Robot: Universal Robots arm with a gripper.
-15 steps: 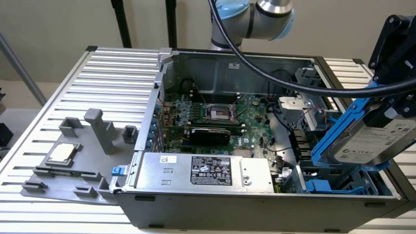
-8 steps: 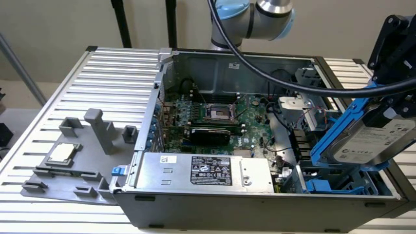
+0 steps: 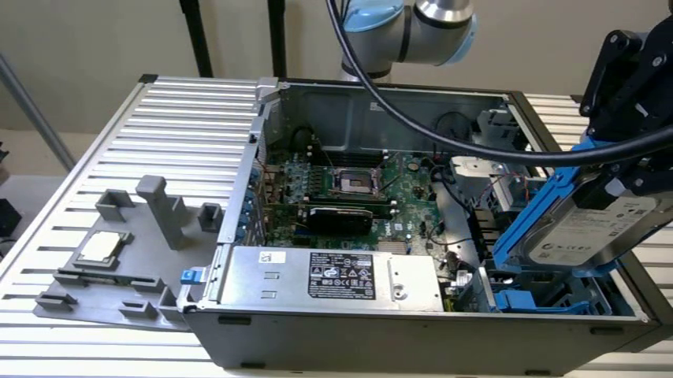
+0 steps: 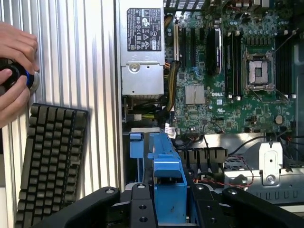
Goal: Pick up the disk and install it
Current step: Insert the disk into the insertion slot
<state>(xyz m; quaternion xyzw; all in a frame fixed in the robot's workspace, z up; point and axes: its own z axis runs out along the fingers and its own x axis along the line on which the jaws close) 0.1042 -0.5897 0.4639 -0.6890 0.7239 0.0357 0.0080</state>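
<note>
The gripper (image 4: 169,209) is clamped on the disk (image 3: 600,228), which hangs tilted in its blue frame just above the blue drive cage (image 3: 526,301) inside the open computer case (image 3: 421,331), beside the green motherboard (image 3: 347,181).

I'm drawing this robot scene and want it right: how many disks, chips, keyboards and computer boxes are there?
disk: 1
CPU chip: 1
keyboard: 1
computer case: 1
Total: 4
</note>
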